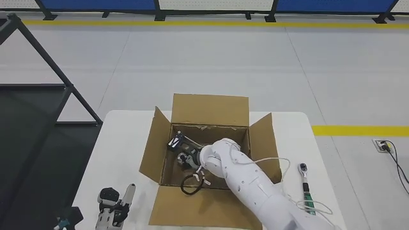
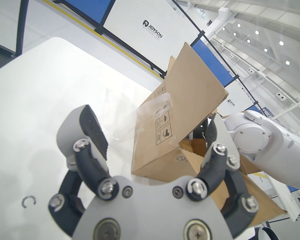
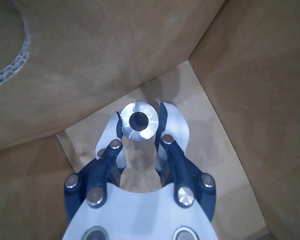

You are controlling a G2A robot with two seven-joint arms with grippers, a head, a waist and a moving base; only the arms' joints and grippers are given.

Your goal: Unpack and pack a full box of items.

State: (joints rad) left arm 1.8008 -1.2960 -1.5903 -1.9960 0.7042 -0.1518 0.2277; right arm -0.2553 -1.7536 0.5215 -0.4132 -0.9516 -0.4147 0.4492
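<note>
An open cardboard box (image 1: 211, 110) stands on the white table (image 1: 121, 147) with its flaps spread. My right arm goes down into it. Its gripper (image 3: 139, 123) is shut on a shiny metal cylinder with a hole in its end (image 3: 139, 122), just above the box floor near an inner corner. In the top view that gripper (image 1: 186, 160) sits in the box's left part, beside a black item (image 1: 176, 141) and a black cable loop (image 1: 190, 184). My left gripper (image 2: 152, 126) is open and holds nothing. It hovers over the table left of the box (image 2: 190, 96), at the front left corner (image 1: 118, 204).
A ratchet wrench (image 1: 305, 185) with a green grip lies on the table right of the box. A small C-shaped ring (image 2: 28, 201) lies on the table near my left gripper. Loose clear tape (image 2: 152, 111) hangs off the box's side. A black frame (image 1: 45, 57) stands to the left.
</note>
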